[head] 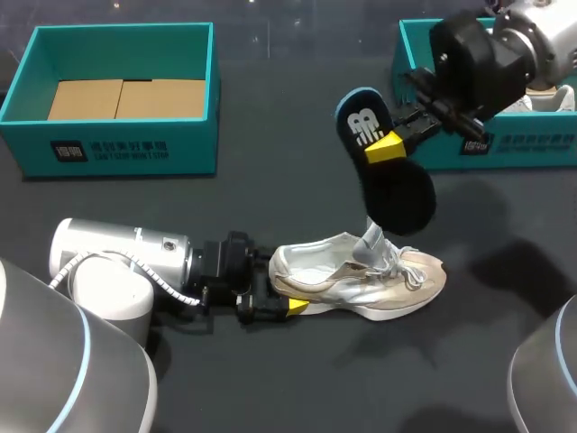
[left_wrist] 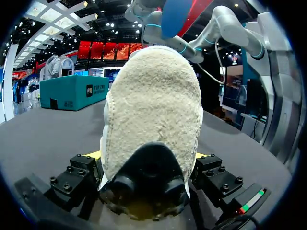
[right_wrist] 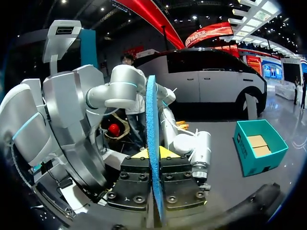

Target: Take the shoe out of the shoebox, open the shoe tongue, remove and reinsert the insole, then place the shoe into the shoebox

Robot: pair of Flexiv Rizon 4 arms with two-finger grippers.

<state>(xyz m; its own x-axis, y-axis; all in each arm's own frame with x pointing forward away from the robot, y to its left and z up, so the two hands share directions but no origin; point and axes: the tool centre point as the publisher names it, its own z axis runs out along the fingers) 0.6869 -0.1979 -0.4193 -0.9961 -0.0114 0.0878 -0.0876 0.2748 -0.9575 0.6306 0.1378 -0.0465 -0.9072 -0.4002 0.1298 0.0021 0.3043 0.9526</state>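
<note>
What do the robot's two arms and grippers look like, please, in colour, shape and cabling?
Both arms are thick, rounded silver-grey tubes. The left arm has a light-blue ring at a joint and a white cable along its wrist; the right arm ends in a silver cylinder. The left gripper and right gripper are boxy black blocks with bolted fingers and yellow tips.

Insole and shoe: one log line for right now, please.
left gripper: shut on shoe heel | right gripper: shut on insole, held over shoe | shoe: on table
</note>
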